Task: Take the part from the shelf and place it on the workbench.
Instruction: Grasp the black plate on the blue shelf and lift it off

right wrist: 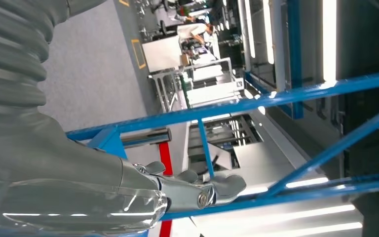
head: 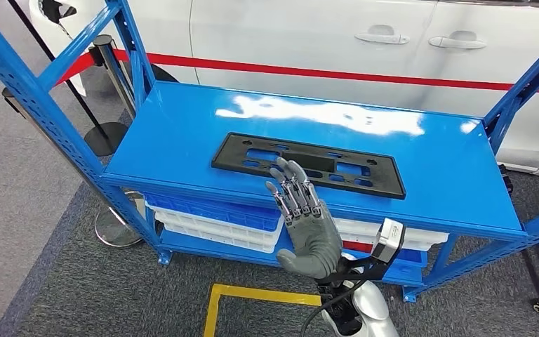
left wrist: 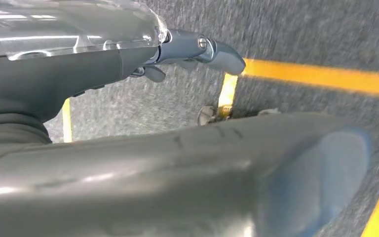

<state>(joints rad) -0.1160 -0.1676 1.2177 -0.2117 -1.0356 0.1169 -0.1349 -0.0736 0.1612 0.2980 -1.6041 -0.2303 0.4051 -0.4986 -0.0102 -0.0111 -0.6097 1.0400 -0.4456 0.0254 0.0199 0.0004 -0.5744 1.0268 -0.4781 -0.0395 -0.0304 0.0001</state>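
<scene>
A flat black rectangular part (head: 309, 165) with several cut-outs lies on the blue shelf top (head: 182, 133), near its front edge. My right hand (head: 305, 221) is raised in front of the shelf, fingers pointing up and holding nothing. Its outstretched fingers (head: 291, 186) reach over the shelf's front edge to the near rim of the part. The right wrist view has the same hand (right wrist: 187, 190) against blue shelf bars. My left hand (left wrist: 197, 49) hangs over grey carpet, fingers extended and holding nothing.
Blue uprights (head: 35, 91) flank the shelf on both sides. White and blue bins (head: 217, 217) sit on the level below. A white car (head: 323, 35) stands behind, and stanchion posts (head: 112, 77) at the back left. A yellow line (head: 253, 298) marks the carpet.
</scene>
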